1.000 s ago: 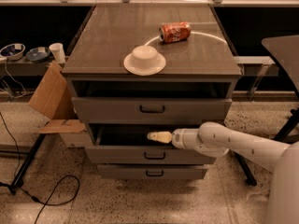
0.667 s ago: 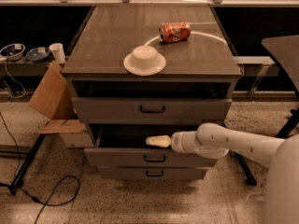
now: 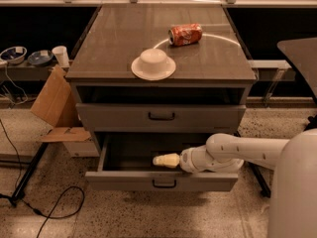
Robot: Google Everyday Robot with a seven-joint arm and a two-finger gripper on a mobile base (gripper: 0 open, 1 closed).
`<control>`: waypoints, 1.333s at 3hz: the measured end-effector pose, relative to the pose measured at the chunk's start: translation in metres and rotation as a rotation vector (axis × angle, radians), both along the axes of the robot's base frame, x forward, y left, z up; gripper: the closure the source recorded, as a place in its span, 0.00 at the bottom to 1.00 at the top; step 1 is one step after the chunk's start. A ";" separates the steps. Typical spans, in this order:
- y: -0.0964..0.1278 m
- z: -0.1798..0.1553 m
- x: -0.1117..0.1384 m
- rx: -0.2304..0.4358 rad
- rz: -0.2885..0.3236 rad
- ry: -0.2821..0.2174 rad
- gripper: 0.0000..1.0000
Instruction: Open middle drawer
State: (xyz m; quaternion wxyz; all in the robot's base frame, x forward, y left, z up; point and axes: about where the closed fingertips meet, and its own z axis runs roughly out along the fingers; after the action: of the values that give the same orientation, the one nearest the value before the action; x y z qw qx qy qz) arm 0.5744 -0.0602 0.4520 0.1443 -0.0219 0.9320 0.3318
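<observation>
The middle drawer (image 3: 119, 181) is a wide grey drawer with a low front and a small black bar handle (image 3: 164, 184). It stands pulled well out of the grey cabinet (image 3: 208, 58), and its dark inside shows. My gripper (image 3: 163, 160) reaches in from the right on a white arm (image 3: 237, 152). It sits inside the drawer just behind the front panel, above the handle. Its cream fingers are wide open and hold nothing. The taller top drawer (image 3: 114, 117) is closed. The third drawer is hidden under the open one.
A white upturned bowl on a plate (image 3: 153, 63) and a red soda can (image 3: 185, 34) lying on its side rest on the cabinet top. Cardboard (image 3: 55, 103) leans at the left. A black cable (image 3: 54, 207) lies on the floor. A cup and bowls (image 3: 34, 56) stand on the left shelf.
The middle drawer has slid further out toward the camera. My gripper has moved with it, staying just behind the drawer front.
</observation>
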 end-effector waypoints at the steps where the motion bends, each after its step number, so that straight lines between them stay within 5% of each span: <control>1: 0.001 -0.005 -0.015 -0.002 -0.002 0.066 0.00; 4: -0.003 -0.032 -0.067 0.000 -0.009 0.271 0.00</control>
State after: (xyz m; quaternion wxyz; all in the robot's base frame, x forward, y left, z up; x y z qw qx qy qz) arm 0.5073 -0.0633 0.4197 0.0184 0.0271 0.9430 0.3311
